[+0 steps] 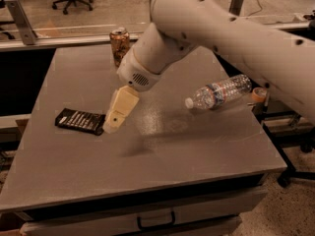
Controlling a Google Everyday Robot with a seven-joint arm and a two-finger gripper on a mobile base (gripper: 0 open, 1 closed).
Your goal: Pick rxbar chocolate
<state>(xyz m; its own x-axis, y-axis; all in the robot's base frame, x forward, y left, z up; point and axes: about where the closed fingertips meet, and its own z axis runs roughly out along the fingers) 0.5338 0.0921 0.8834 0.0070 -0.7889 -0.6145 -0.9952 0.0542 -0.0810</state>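
Beside the one rxbar chocolate (78,121) hangs the gripper (111,127), grip unclear; one can (119,44), one bottle (221,92) farther off.

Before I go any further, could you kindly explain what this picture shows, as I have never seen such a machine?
This is a mobile robot's arm, the large pale tube entering from the upper right. At its end is the cream-coloured gripper, its grasping tool, hanging low over the left part of the grey table. There is one camera view, looking down on the table. On it lie a flat black snack-bar wrapper with white lettering, right beside the gripper's tip; an upright orange-brown drink can at the far edge; and a clear plastic water bottle on its side at the right. Nothing appears to be held: the wrapper lies flat.
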